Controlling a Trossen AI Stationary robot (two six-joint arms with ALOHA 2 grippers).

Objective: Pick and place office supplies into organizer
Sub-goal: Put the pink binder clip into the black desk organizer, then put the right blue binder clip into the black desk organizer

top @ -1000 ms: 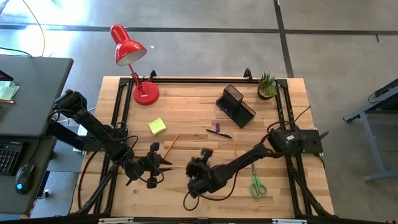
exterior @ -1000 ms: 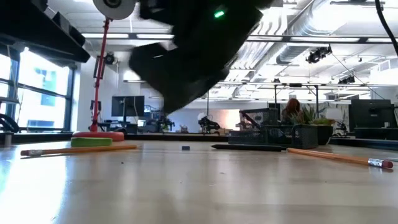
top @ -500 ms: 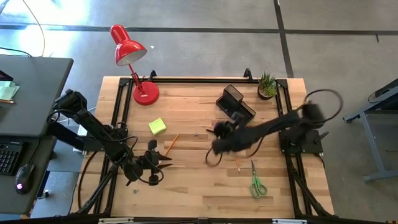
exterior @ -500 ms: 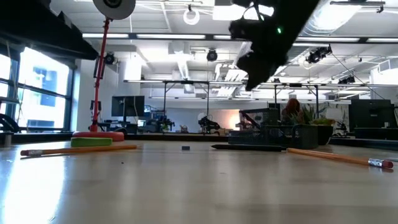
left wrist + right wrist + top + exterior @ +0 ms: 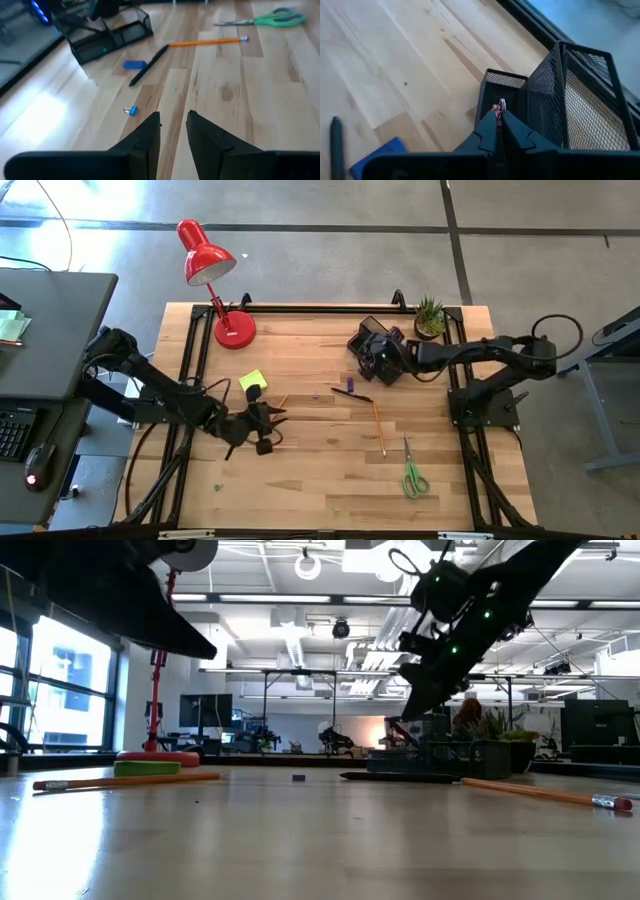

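The black wire-mesh organizer [image 5: 364, 330] [image 5: 580, 100] stands at the table's far right. My right gripper [image 5: 368, 354] [image 5: 498, 116] hovers over it, shut on a small red clip with a wire loop [image 5: 499, 106]. My left gripper [image 5: 270, 420] [image 5: 173, 120] is open and holds nothing, left of centre above the table. Flat on the wood lie the yellow-green sticky-note block [image 5: 252, 382], an orange pencil [image 5: 379, 428] [image 5: 206, 42], a dark pen [image 5: 353, 394] [image 5: 149, 65], a flat blue thing [image 5: 134, 64], a small blue clip [image 5: 131, 110] and the green-handled scissors [image 5: 413, 477] [image 5: 262, 19]. My right gripper pinches the small red clip [image 5: 497, 109] between its two fingertips, and the clip's wire loop [image 5: 502, 104] sticks out past them. The fingers slant down from the table's right side. The clip hangs clear above an open compartment of the organizer.
A red desk lamp [image 5: 212, 280] stands at the far left corner and a small potted plant [image 5: 430, 317] at the far right, beside the organizer. A second pencil [image 5: 279, 404] lies close to my left gripper. Black rails [image 5: 300, 308] frame the table.
My right gripper has swept from the table's near middle toward the far right, rolling as it went, and now hangs over the organizer, still shut. My left gripper has swung a little toward the far edge and turned toward the table's right.
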